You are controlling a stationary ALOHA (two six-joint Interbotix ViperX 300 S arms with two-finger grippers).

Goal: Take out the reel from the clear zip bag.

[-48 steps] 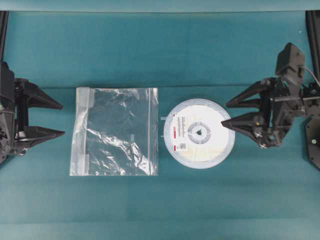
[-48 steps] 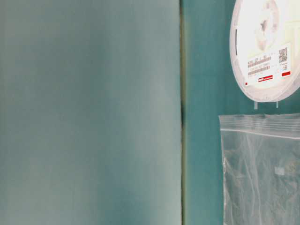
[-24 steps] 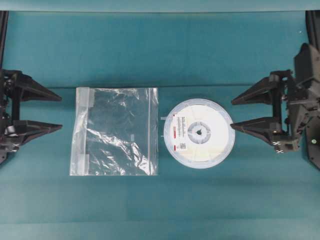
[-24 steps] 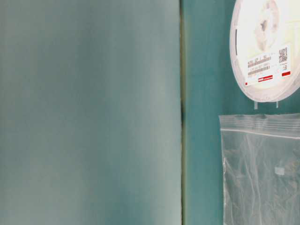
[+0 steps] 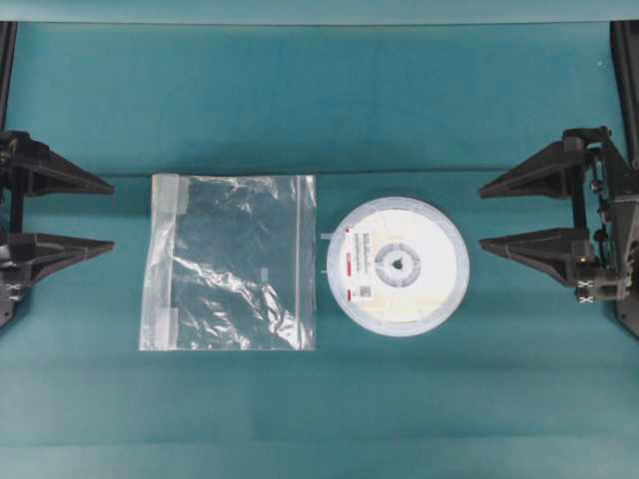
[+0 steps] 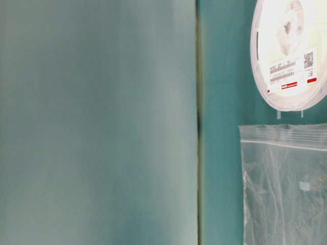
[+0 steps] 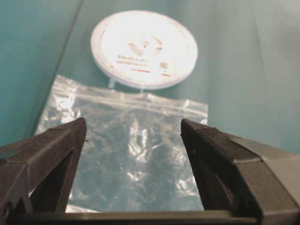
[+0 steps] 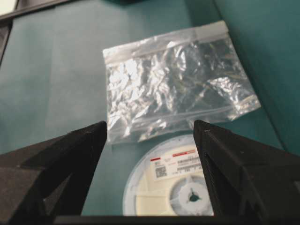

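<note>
A teal table (image 5: 300, 90) carries everything, with a faint seam running across it from the left edge to the right edge, just above the two objects.

The clear zip bag (image 5: 235, 264) is the largest item, lying flat and crinkled left of the table's centre. It is nearly square, standing slightly taller than wide in the overhead view; its whitish zip strip (image 5: 306, 261) runs along the side that faces the reel, and a second whitish band lines the opposite side, toward the left edge. The bag holds nothing.

The reel (image 5: 397, 266) lies flat, outside the bag and just right of it, near the centre of the table, with a narrow gap between the two. Being round, it has no long axis; its white label (image 5: 356, 266) with red stripes sits on the bag side of the spoked hub.

The left gripper (image 5: 95, 218) hangs at the left edge, jaws spread wide and pointing toward the bag, holding nothing. The right gripper (image 5: 491, 215) hangs near the right edge, jaws equally wide apart, tips aimed at the reel but clear of it.
</note>
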